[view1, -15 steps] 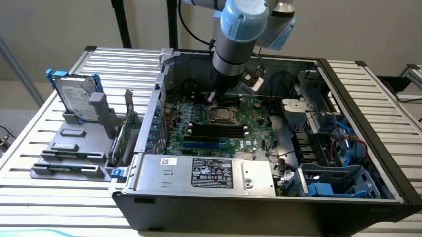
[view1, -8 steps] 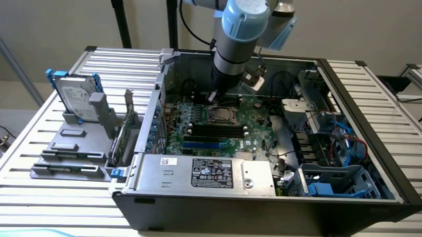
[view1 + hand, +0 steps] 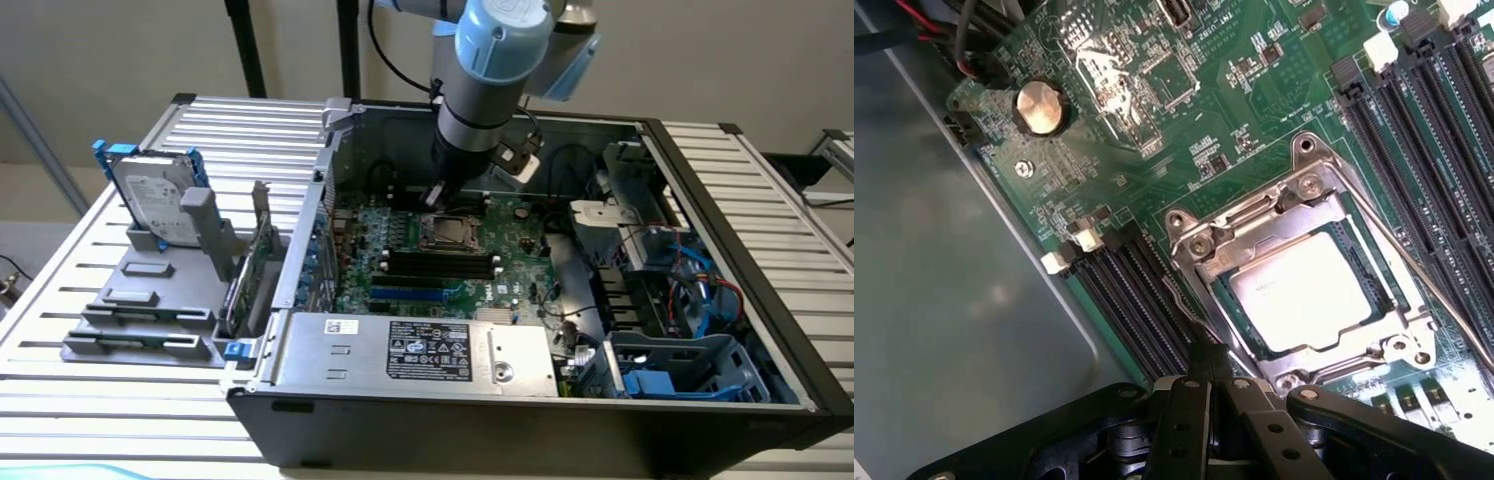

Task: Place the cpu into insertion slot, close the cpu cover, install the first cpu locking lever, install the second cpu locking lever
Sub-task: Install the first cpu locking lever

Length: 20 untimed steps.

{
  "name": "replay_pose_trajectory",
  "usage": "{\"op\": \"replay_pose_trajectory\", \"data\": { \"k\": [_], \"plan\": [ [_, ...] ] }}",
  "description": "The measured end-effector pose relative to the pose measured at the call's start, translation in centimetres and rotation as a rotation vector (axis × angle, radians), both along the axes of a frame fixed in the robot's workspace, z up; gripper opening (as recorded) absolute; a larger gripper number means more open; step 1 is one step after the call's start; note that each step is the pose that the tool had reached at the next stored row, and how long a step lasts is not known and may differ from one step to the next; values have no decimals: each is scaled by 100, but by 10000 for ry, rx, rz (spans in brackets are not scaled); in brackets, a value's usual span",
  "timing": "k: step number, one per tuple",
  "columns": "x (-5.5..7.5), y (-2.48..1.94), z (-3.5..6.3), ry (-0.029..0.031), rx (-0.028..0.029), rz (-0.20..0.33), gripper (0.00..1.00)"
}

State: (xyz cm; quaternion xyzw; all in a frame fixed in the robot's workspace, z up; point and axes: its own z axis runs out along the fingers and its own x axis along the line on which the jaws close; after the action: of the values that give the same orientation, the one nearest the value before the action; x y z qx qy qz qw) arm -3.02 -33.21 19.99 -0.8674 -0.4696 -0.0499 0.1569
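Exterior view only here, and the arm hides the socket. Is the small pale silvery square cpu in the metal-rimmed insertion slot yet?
Observer: Yes. The cpu lies flat in the insertion slot, silvery top up.
Operator: Closed up?
Observer: The thin silvery windowed cpu cover is down over it, and the chip shows through the window.
Operator: Anything being handled?
Observer: The black gripper is shut. Its tips are at the end of a thin wire lever beside the slot. I cannot confirm that it grips the lever.
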Motion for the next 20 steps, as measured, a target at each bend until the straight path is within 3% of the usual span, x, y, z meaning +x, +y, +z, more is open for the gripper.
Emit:
{"op": "replay_pose_trajectory", "data": {
  "k": [10, 20],
  "plan": [
    [99, 0, -7, 5, -67, 0, 11],
    [144, -1, -44, 6, -73, 0, 11]
  ]
}}
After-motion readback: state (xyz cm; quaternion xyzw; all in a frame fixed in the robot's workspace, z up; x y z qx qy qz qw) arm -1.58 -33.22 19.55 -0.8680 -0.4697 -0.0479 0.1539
